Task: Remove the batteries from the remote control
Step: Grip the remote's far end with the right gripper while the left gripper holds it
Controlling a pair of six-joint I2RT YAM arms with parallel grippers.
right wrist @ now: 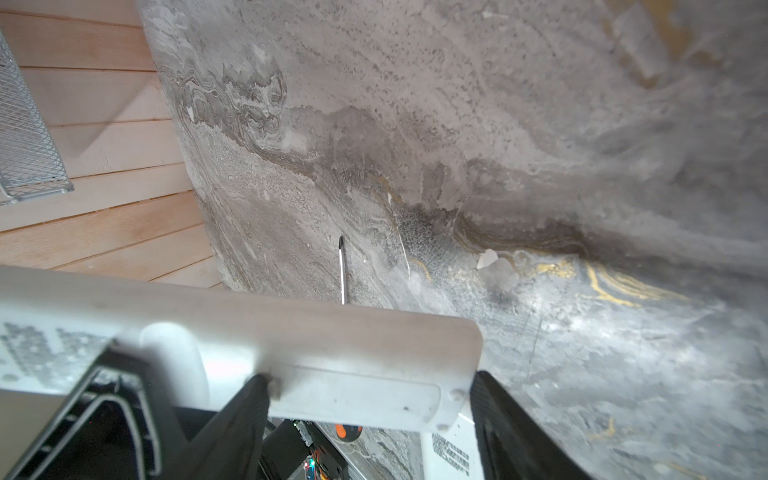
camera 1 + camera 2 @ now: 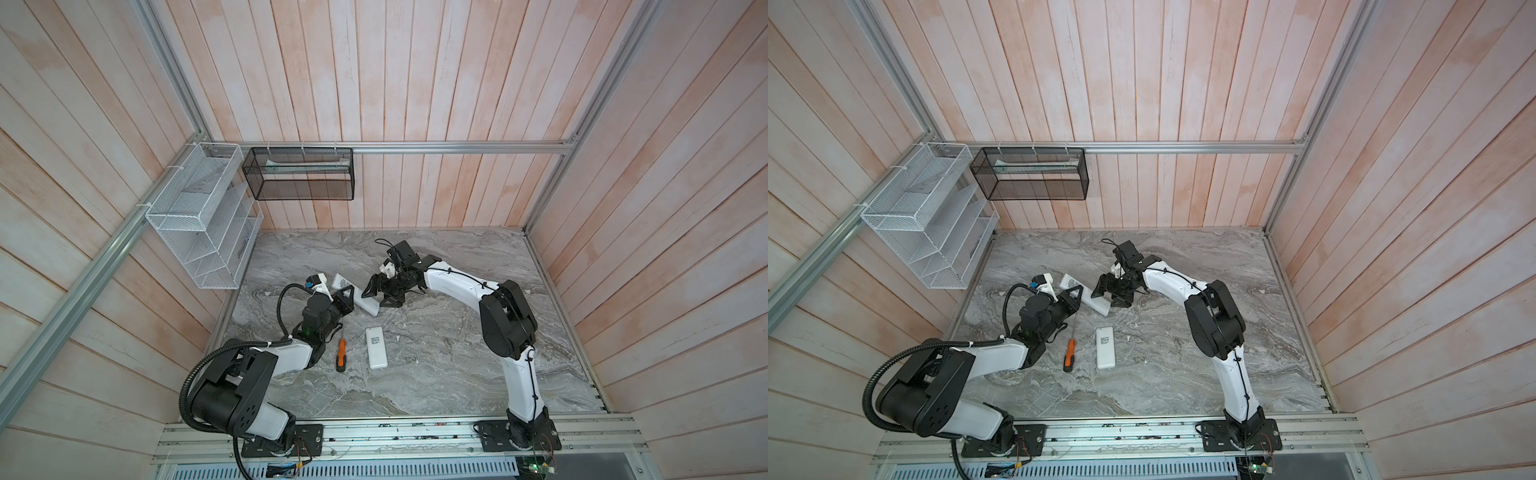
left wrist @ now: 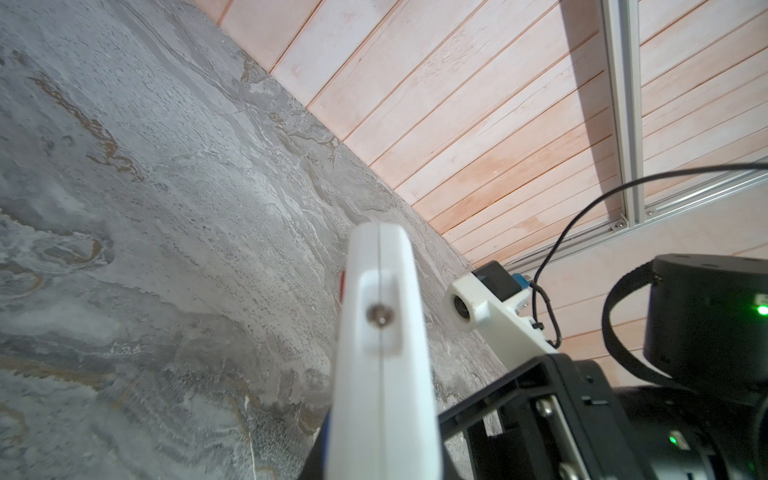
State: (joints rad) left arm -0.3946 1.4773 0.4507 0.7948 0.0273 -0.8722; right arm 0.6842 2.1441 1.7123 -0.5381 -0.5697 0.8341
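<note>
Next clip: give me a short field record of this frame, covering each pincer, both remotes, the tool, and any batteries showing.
left pincer: shut on held remote, which is tilted and off the table
right pincer: open, jaws at the held remote's cover end; contact unclear
battery cover: in place on held remote
second remote: lying flat, printed label up, untouched
screwdriver: lying beside second remote, apart from it
batteries: none visible in any view
</note>
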